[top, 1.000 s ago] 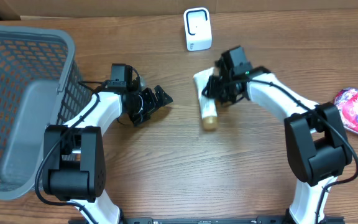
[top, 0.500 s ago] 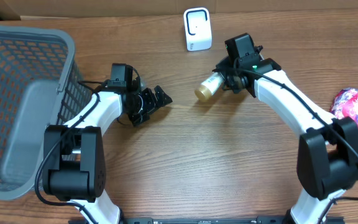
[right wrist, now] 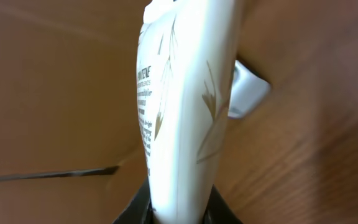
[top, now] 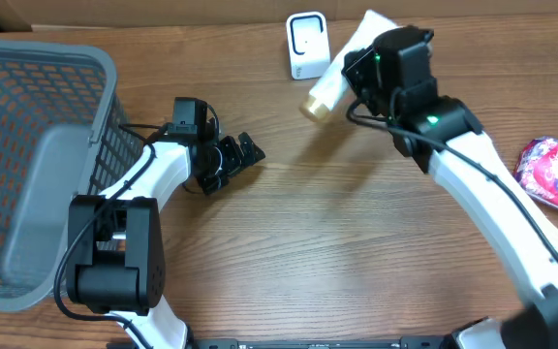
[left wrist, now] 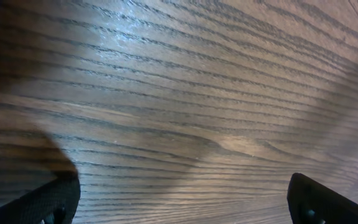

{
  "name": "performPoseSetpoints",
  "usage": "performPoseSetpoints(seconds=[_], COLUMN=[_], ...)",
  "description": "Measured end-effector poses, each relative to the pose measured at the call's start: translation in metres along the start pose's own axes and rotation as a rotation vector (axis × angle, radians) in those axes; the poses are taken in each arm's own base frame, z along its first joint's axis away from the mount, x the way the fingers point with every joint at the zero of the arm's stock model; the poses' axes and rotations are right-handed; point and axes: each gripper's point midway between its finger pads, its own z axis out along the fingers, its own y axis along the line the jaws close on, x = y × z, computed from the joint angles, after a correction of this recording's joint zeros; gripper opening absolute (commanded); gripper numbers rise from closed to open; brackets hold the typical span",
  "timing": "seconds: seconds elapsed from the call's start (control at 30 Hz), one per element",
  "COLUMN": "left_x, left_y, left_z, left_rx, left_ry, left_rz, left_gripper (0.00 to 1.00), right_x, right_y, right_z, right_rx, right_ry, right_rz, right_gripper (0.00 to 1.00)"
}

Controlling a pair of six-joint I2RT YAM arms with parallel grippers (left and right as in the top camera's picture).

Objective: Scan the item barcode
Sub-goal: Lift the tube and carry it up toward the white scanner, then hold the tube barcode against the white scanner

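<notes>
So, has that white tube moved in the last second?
Yes. Held by the right end effector, the tube has gone up the overhead picture and now sits just right of the white scanner box.

Even warm light; close-up tube (right wrist: 182, 124) softly blurred

likely "pantene" lettering down the white tube (right wrist: 185, 106), smaller print illegible
</notes>
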Motion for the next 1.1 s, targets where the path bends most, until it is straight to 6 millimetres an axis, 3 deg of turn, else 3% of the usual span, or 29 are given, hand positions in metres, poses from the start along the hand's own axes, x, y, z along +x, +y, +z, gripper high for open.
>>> performPoseSetpoints(seconds=[0.13,0.23,0.43,0.57,0.67,0.73,0.9,1.1], left_x=[-0.001,-0.001,-0.001,-0.001,-0.002,-0.002,-0.003,-0.004], left_y=[0.001,0.001,0.001,0.001,0.001,0.001,0.002,0.003], left_z=[0.0,0.0,0.0,0.0,0.0,0.0,-0.001,-0.001], left_rx=[-0.005,-0.005,-0.006,-0.008,-0.01,-0.011,-0.014,-0.02], left_ry=[-0.004,-0.004,-0.005,-0.007,-0.009,-0.01,-0.014,-0.018], left_rz=[0.0,0.0,0.0,0.001,0.001,0.001,0.002,0.002], left_gripper=[1.0,1.0,1.0,1.0,1.0,1.0,1.0,1.0], right_x=[-0.004,-0.006,-0.011,-0.023,-0.029,-0.028,-0.019,-0.01], right_y=[0.028,0.036,0.037,0.062,0.08,0.085,0.073,0.049], right_z=[-0.034,-0.047,-0.049,-0.044,-0.022,0.004,0.084,0.131], right_rx=[-0.074,-0.099,-0.097,-0.182,-0.235,-0.247,-0.258,-0.216], right_ry=[-0.052,-0.07,-0.094,-0.181,-0.275,-0.333,-0.502,-0.717], right_rz=[-0.026,-0.026,-0.055,-0.253,-0.489,-0.652,-0.994,-1.324], right_gripper=[0.04,0.04,0.04,0.04,0.04,0.04,0.04,0.04])
